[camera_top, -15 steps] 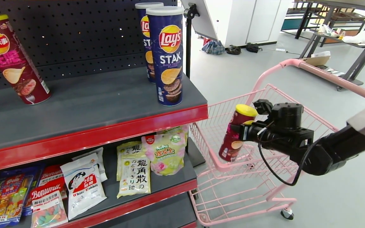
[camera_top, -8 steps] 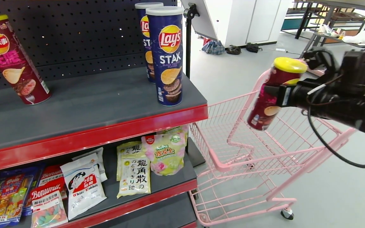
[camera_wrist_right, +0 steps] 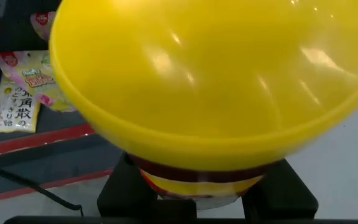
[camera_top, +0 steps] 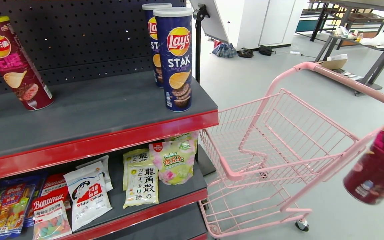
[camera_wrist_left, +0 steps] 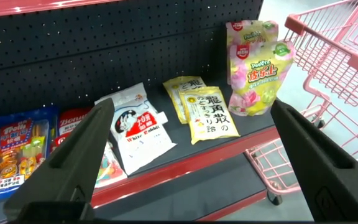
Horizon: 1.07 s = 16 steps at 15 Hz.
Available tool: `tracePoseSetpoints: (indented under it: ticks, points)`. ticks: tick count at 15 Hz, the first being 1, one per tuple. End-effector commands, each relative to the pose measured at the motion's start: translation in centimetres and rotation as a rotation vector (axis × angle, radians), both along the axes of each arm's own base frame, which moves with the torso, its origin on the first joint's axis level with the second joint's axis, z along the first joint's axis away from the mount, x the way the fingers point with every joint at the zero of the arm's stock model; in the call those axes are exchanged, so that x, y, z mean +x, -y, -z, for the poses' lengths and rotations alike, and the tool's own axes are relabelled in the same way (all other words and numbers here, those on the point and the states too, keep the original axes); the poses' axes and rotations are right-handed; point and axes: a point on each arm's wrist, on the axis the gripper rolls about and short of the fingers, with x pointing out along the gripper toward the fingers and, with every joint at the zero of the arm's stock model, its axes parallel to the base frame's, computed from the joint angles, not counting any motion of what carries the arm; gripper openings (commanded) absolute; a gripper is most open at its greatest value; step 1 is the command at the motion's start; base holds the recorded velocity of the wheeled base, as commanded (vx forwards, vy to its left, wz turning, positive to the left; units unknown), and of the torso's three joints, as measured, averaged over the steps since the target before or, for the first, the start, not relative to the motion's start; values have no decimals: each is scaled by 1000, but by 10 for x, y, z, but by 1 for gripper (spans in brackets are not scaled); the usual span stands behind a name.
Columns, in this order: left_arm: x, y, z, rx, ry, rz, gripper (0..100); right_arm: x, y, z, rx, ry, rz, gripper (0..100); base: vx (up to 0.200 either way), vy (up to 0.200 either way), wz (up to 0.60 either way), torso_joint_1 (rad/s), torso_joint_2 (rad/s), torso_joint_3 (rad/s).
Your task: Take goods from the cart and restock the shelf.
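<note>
With the right gripper (camera_wrist_right: pixel 201 194) clamped on the maroon can (camera_top: pixel 375 166), out beside the cart (camera_top: pixel 345 80) and well apart from the top shelf (camera_top: pixel 105 106), swing it in above the red lip (camera_top: pixel 112 140) (righting its tilt first) onto the bare middle; the left gripper (camera_wrist_left: pixel 188 168) gapes empty.

The dark red cylindrical chip can (camera_top: pixel 375 166) runs off the head view's right edge; in the right wrist view its yellow lid (camera_wrist_right: pixel 210 81) hides most of its body.

Bright, even indoor light, soft shadow under the shelf (camera_top: pixel 105 100), glare on the yellow-lidded can (camera_wrist_right: pixel 210 81).
</note>
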Motion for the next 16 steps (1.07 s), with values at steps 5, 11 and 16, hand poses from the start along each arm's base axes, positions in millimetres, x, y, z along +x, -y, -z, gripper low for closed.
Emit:
tracePoseSetpoints:
  ticks: [5,11,16]
  points:
    - [0,0,0,3,0,0,100,-57,6,24,2,69,46,0,0,0,0,12,-44,-29]
    - [0,0,0,3,0,0,100,-55,6,31,2,41,41,0,0,0,0,169,-499,-330]
    - [0,0,0,3,0,0,100,-52,6,33,0,24,38,0,0,0,0,211,-549,-344]
